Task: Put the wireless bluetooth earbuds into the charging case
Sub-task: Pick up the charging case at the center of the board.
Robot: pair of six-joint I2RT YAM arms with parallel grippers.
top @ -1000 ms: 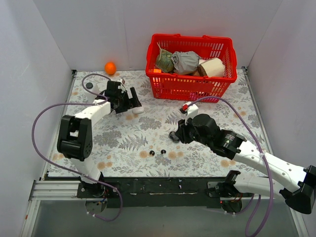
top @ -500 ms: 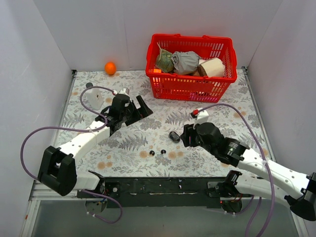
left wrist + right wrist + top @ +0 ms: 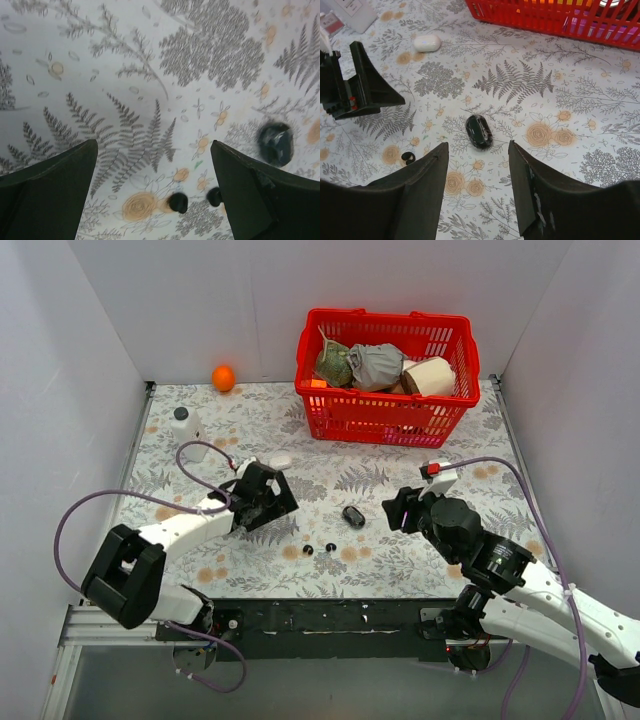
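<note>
Earbuds [image 3: 318, 548], two, black, lay loose on the floral tabletop [image 3: 200, 540] near the black oval charging case [image 3: 352, 516], beside the wide-spread left hand [image 3: 154, 150], seemingly poised for pickup; right hand [image 3: 476, 150], parted and empty, faced the case.

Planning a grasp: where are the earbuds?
Top view: the earbuds lie side by side on the mat, centre front, just below-left of the black oval object.
</note>
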